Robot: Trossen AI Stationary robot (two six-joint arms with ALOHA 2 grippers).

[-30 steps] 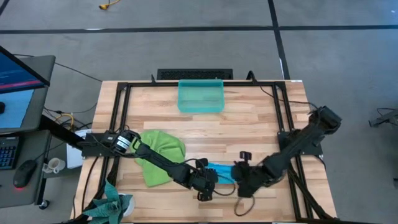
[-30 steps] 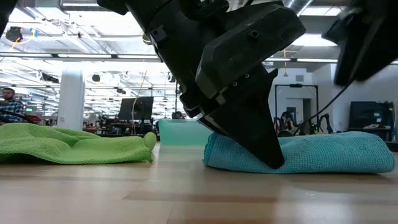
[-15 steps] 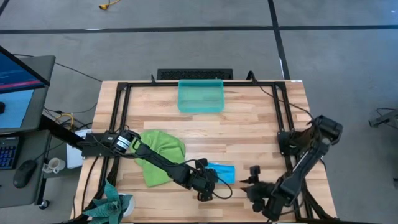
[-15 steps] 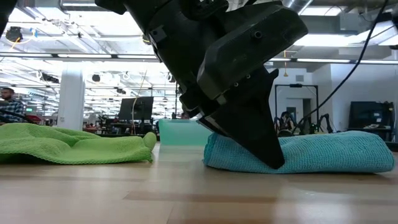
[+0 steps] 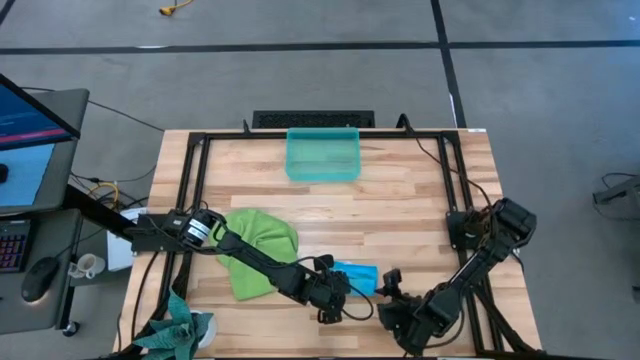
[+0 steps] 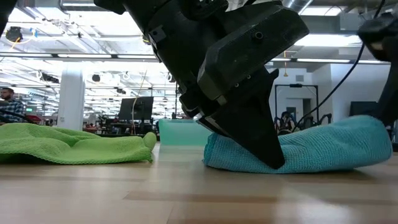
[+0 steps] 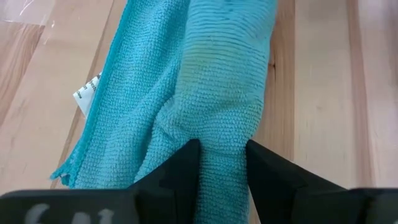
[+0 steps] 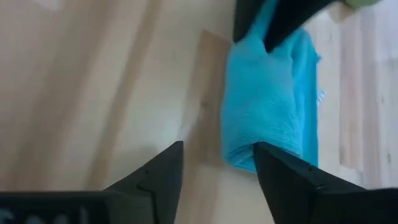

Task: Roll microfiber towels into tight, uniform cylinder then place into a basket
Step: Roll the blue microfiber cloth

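The sky-blue towel (image 5: 357, 276) lies as a loose roll near the table's front edge, its long side running left to right. My left gripper (image 5: 331, 290) is shut on its left end and also shows in the left wrist view (image 7: 222, 163). My right gripper (image 5: 387, 297) is open at the roll's right end (image 8: 249, 155). That end (image 6: 367, 134) stands raised off the wood. The lime green towel (image 5: 256, 250) lies crumpled at the left, on the table. The teal basket (image 5: 322, 153) stands at the far middle. My left gripper pinches the roll near its left end (image 7: 221, 140) between its two fingers, which lie across the roll. The fingers (image 6: 261, 143) slant down from above, tips at the table. The roll's left part rests on the wood. My right gripper is open, with one finger (image 8: 283, 174) at the roll's right end, coming slanted down from the table's right. The finger hides the place, so I cannot tell whether it touches.
A darker teal-green cloth (image 5: 180, 330) hangs at the near left corner. A black frame (image 5: 200, 150) runs around the tabletop. Bare wood lies between the towels and the basket. People and desks show in the room beyond the table.
My right gripper has drawn away from the blue roll toward the near right corner, then come back to the roll's right end. That end now stands raised off the table, while the left end stays pinned under my left gripper.
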